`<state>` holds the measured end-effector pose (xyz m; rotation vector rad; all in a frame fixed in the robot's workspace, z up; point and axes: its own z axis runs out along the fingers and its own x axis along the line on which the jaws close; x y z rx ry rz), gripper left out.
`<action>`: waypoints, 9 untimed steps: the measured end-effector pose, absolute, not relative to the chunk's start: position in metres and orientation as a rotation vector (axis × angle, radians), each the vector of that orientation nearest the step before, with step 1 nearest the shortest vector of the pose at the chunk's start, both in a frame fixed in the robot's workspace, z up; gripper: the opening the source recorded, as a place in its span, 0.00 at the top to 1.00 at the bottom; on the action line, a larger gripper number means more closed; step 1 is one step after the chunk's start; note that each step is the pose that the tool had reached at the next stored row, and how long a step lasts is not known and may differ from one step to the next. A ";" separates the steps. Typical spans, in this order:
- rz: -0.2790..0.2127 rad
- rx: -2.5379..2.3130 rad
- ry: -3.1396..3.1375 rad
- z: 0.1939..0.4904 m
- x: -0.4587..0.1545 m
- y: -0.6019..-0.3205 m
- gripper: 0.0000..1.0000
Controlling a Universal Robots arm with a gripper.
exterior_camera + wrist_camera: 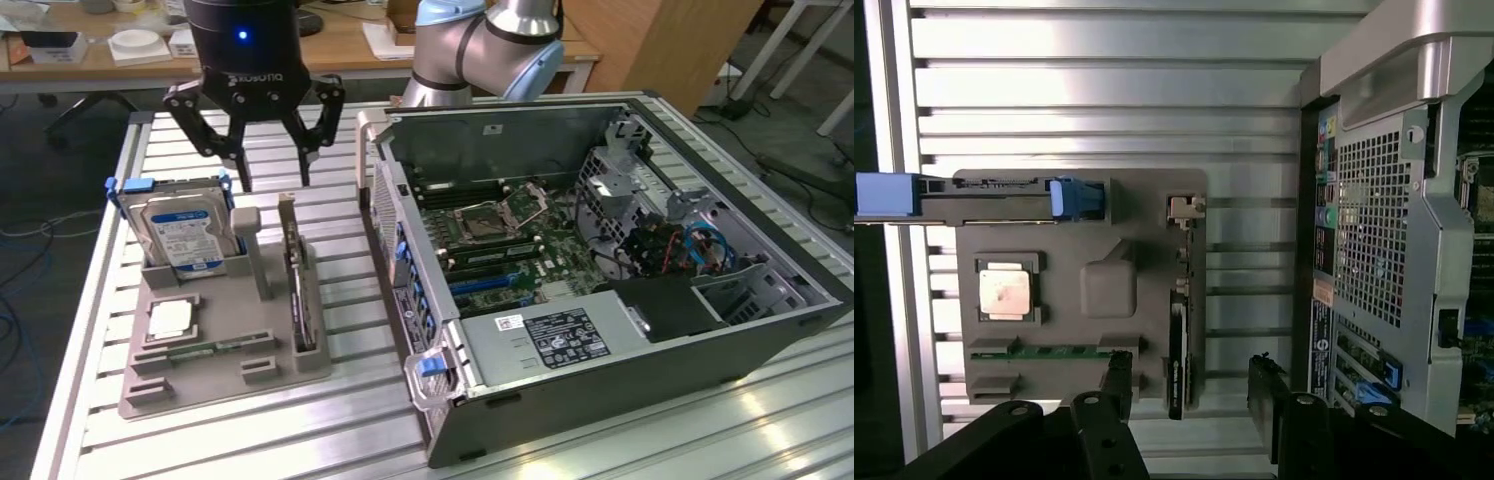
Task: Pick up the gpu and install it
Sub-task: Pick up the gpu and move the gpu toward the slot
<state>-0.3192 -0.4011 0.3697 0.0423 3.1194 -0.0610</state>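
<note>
The gpu (299, 290) is a thin dark card standing on its edge in a slot of the grey holder tray (200, 385). In the wrist view the gpu (1176, 355) shows as a narrow dark strip with its metal bracket end toward the tray's far corner. My gripper (267, 165) hangs open above the far end of the tray, a short way above the card and not touching it. Through the wrist camera the gripper (1192, 385) has one black finger (1118, 378) on each side of the card's line, with nothing between them.
An open computer case (601, 250) lies on the slatted table at the exterior view's right, its motherboard (521, 240) exposed. The tray also holds a hard drive (180, 235), a processor chip (171, 320) and a green memory stick (207, 350). The case's rear panel (1384, 230) is close beside the tray.
</note>
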 end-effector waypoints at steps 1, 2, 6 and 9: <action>-0.062 0.043 3.119 0.369 -0.319 -0.401 0.41; -0.062 0.044 3.119 0.367 -0.319 -0.401 0.41; -0.062 0.044 3.120 0.361 -0.319 -0.401 0.41; -0.063 0.044 3.120 0.356 -0.319 -0.401 0.41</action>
